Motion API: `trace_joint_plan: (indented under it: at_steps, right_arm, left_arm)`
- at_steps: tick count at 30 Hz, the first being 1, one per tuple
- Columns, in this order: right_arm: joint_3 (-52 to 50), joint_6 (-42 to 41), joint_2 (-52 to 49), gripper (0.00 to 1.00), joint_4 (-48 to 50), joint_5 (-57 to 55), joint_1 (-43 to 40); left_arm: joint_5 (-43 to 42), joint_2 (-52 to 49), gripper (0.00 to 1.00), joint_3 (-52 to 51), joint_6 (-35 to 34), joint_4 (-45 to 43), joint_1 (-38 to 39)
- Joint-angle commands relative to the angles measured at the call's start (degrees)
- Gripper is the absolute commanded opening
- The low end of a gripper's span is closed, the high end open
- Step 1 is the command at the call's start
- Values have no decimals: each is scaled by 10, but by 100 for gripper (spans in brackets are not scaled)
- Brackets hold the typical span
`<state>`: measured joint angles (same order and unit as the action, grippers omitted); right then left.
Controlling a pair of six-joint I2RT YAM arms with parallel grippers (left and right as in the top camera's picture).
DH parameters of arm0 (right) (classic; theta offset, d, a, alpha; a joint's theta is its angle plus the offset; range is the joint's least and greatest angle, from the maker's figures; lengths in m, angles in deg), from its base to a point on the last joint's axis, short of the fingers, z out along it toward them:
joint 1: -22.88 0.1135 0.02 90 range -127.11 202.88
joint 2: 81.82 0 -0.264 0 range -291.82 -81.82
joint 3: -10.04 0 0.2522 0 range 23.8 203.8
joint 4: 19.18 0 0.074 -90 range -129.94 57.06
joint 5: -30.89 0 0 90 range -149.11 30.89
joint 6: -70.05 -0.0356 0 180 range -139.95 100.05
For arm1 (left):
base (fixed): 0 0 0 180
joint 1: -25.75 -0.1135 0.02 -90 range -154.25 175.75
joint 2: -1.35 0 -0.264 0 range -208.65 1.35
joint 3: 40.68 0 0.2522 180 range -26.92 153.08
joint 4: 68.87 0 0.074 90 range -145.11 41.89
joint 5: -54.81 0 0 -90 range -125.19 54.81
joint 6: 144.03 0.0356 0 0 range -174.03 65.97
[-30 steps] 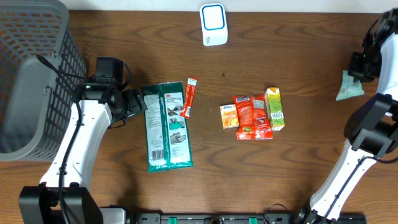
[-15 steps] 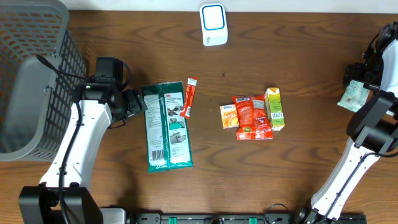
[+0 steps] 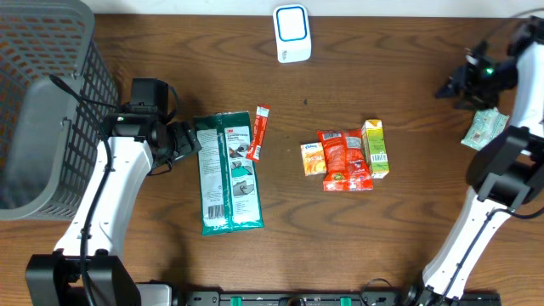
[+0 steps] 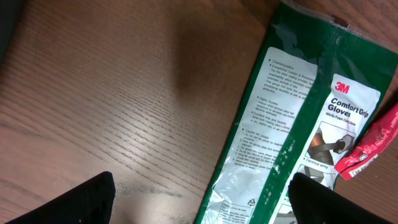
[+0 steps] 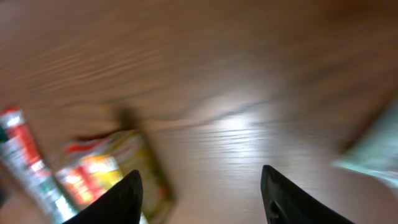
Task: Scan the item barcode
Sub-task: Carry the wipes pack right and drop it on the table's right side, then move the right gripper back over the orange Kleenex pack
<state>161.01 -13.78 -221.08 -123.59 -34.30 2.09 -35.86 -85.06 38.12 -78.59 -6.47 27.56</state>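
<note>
The left arm [image 3: 109,191] is reaching in from the near edge of the brown wooden surface [image 3: 399,246], bending over toward the middle. Its left gripper [image 3: 187,140] is hanging just beside the upper left corner of a green 3M glove package [image 3: 228,174] lying flat. In the wrist view its two dark fingers [image 4: 68,199] are standing wide apart and holding nothing. The right arm [image 3: 476,225] is rising along the right edge and folding back at the far right corner. The right gripper [image 5: 199,199] is pointing in over bare wood, fingers apart with nothing between them, though its wrist view is blurring with motion. The pale green packet [image 3: 484,129] is lying on the surface at the far right, near that gripper but not touching it. The white and blue scanner [image 3: 291,32] is sitting at the far edge, middle, well apart from the packet. A grey mesh basket [image 3: 89,76] is standing at the far left; what it is holding cannot be made out. A red stick sachet [image 3: 258,133] is lying partly on the glove package's right edge. Near the centre, a small tissue pack [image 3: 312,160], a red snack bag [image 3: 344,160] and a green and yellow carton [image 3: 375,149] are lying side by side, touching.
</note>
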Motion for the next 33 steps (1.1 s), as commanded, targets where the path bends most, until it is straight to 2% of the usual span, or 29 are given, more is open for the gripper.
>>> trace_joint_plan:
  at_steps: [1,4,6,10,14,19,25,29,30,32,33]
  right_arm:
    - [16,28,68,53,-11,70,60]
    - [16,28,88,50,-20,68,108]
    - [16,27,94,43,-25,68,140]
    - [15,27,96,40,-24,67,207]
    - [14,9,96,45,-24,37,263]
    - [14,-49,96,47,-26,-42,327]
    - [12,-56,96,50,-25,-74,396]
    - [8,-91,96,53,-17,-123,433]
    - [6,-98,96,55,-12,-131,442]
    - [0,-104,96,72,3,-134,455]
    - [-3,-107,96,98,10,-134,460]
  left_arm:
    - [7,0,90,5,5,2,-1]
    - [7,0,90,5,5,2,-1]
    - [7,0,90,5,5,2,-1]
    - [7,0,90,5,5,2,-1]
    - [7,0,90,5,5,2,-1]
    - [7,0,90,5,5,2,-1]
    - [7,0,90,5,5,2,-1]
    - [7,0,90,5,5,2,-1]
    - [7,0,90,5,5,2,-1]
    - [7,0,90,5,5,2,-1]
    - [7,0,90,5,5,2,-1]
